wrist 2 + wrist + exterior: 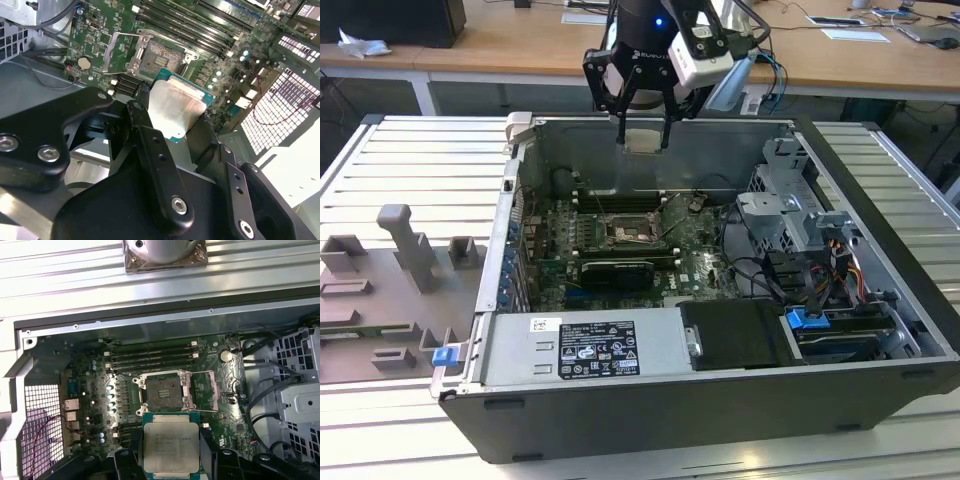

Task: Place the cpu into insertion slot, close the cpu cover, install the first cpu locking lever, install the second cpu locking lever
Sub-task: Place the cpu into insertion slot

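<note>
Closest to the lens in the second wrist view are the black links of the hand (176,114). Its two fingers stand wide apart, holding opposite edges of the cpu (171,446). The chip is carried flat, with its pale metal face turned up toward the wrist. Below the hand, and a little ahead of its fingertips, lies the insertion slot (162,390) on the green motherboard (100,390). The field of contacts in the slot is bare, and the chip hangs well apart from it. Beside the slot, the cpu cover (125,50) seems to be swung open and tilted up, because nothing lies over the contacts. The two locking levers are too thin to tell with certainty, but with the cover raised they are judged to be released. So, by judgement, none of the four steps is done yet: the chip is picked up only, and placing, closing and both levers are left. In the exterior view the arm holds the hand straight down, fingers vertical, high over the open computer case (650,420) and close to the case's far wall. The case itself lies on the ribbed metal tabletop (400,160).
</note>
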